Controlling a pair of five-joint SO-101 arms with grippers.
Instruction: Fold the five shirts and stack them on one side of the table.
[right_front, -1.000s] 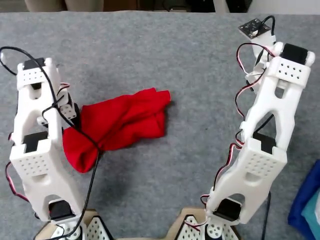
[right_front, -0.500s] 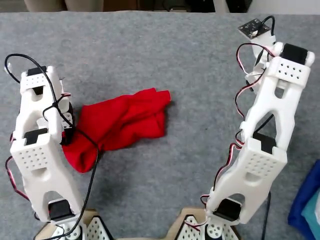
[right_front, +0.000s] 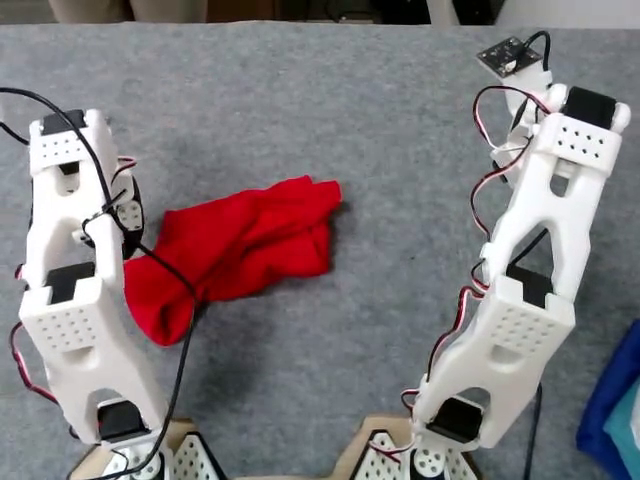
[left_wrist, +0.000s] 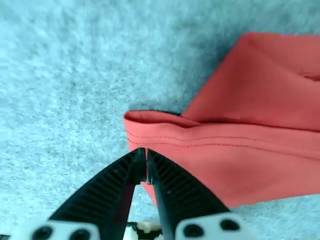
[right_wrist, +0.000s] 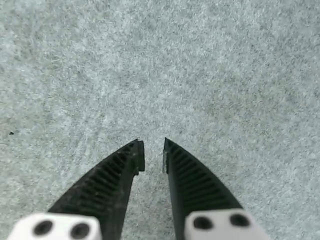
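The crumpled red cotton shirt (right_front: 245, 245) lies unfolded on the grey felt table (right_front: 330, 110), left of centre and hard against the white left arm (right_front: 65, 270). Its heap has the same outline as a second ago, while the left arm has shifted slightly beside it. That arm's jaws are closed tip to tip right at the stitched hem (left_wrist: 150, 125); whether any cloth is pinched between them I cannot tell. The white right arm (right_front: 540, 260) has not moved, its jaws narrowly parted over bare felt. Judging by this, no fold has begun. Blue cloth (right_front: 610, 395) lies at the table's right edge.
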